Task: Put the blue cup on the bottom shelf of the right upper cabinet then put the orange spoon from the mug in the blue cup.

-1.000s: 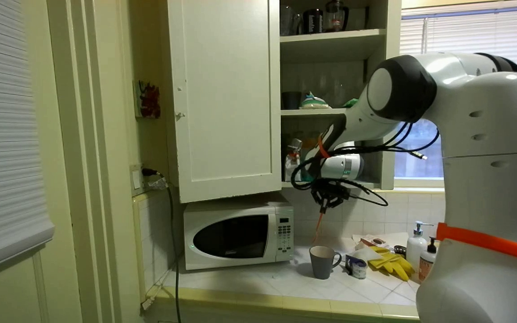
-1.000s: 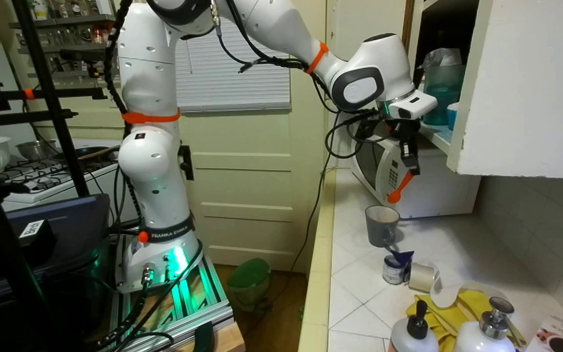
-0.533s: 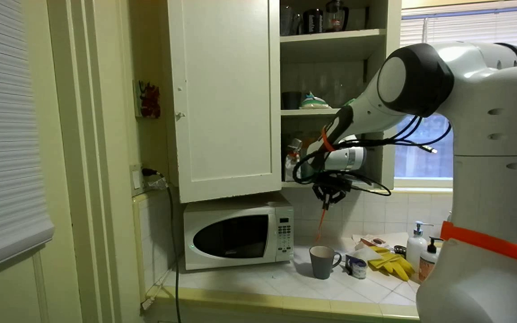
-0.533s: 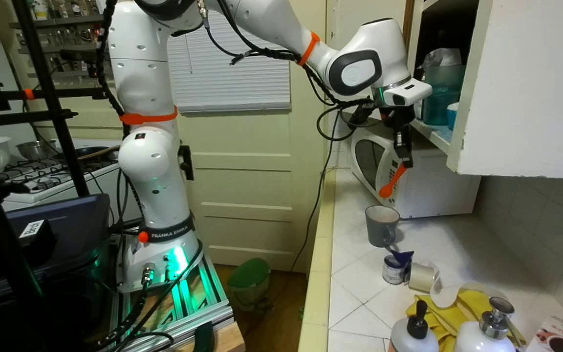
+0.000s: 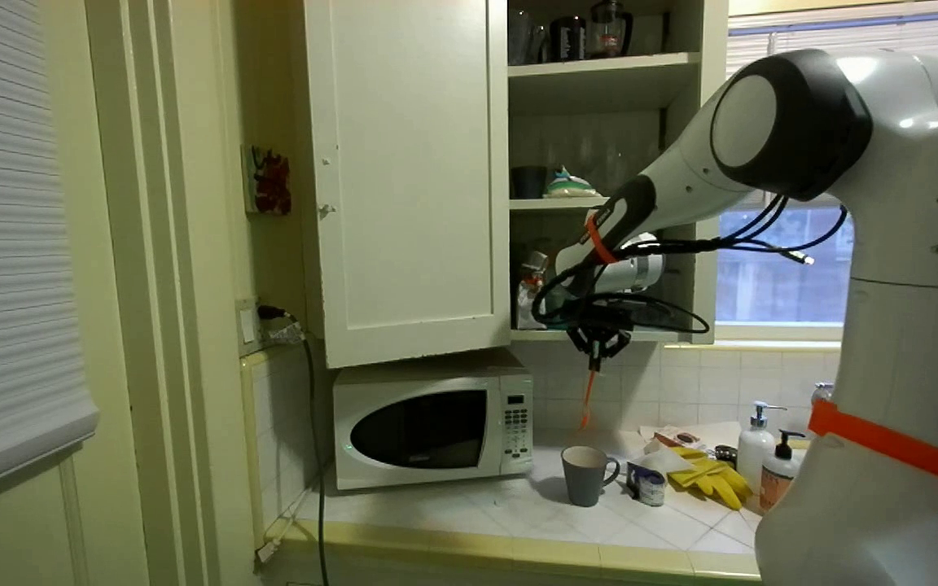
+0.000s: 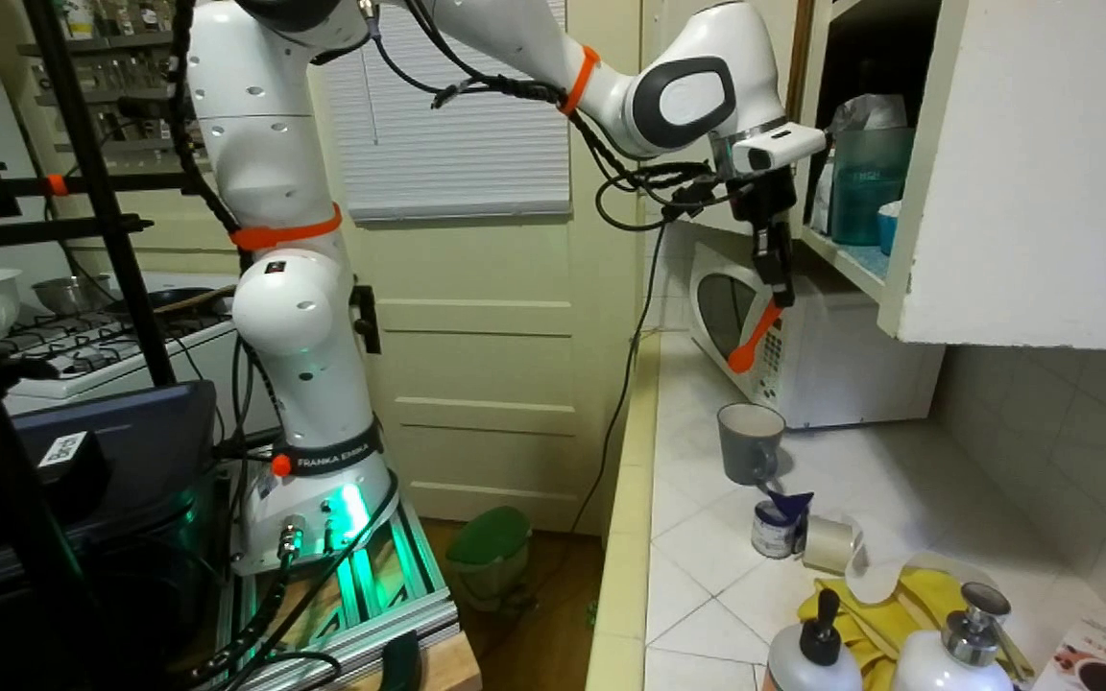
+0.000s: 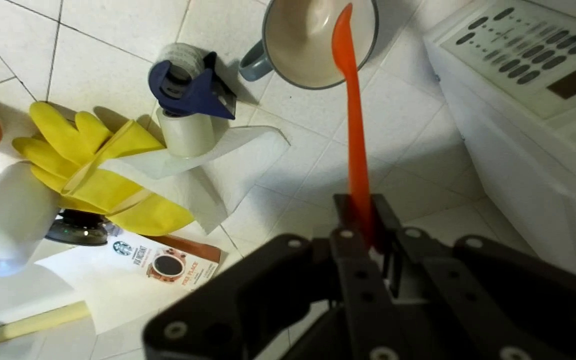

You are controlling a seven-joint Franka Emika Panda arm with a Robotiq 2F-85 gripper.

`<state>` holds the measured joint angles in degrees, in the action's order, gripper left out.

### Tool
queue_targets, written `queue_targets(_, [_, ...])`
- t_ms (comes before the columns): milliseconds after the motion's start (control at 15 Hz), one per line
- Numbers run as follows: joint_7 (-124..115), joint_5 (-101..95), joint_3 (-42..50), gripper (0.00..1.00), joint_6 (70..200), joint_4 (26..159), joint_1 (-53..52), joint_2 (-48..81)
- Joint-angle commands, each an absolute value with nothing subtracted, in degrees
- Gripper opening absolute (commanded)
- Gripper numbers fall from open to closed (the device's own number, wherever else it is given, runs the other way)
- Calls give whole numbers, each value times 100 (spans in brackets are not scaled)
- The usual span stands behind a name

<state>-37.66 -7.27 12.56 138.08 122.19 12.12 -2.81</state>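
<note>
My gripper is shut on the end of the orange spoon's handle; it also shows in an exterior view and the wrist view. The orange spoon hangs tilted with its bowl down, above the microwave-side counter. The mug stands upright on the counter below the spoon, its inside bare in the wrist view. The blue cup, teal and translucent, stands on the bottom shelf of the right upper cabinet, to the right of the gripper in that view. The arm partly hides the shelf in an exterior view.
The open cabinet door hangs over the white microwave. A low blue dish sits beside the cup. A tape dispenser, yellow gloves and soap bottles stand along the counter.
My gripper has risen with the spoon in it, and moved a little away from the cabinet shelf. The mug and the cup have not moved.
</note>
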Motion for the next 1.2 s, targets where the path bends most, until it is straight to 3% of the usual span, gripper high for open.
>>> queue_targets(0, [-4206, -976, 1090, 3, 13465, 12460, 1225, -753])
queue_targets(1133, [-5237, -2472, 385, 3, 13705, 12783, 1553, -2043])
